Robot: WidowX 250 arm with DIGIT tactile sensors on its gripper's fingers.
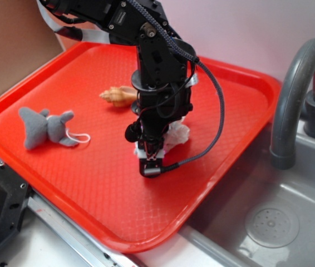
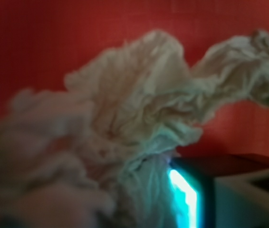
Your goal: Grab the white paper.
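The exterior view is evenly and softly lit, a little grainy, with a faint shadow on the tray (image 1: 90,183) under the jaws. The wrist view is dim and heavily blurred: the paper (image 2: 139,109) fills it out of focus, worst at lower left, beside a cyan glare at the bottom.

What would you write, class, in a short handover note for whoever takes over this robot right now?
Gripper: lowered onto the red tray, right at the white paper; whether the jaws are shut on it cannot be told.
White paper: crumpled, mid-tray, filling the wrist view.
Nearby: seashell behind the arm, grey plush elephant apart from the gripper.
Done: approach.
Left: finish the grasp, then lift.
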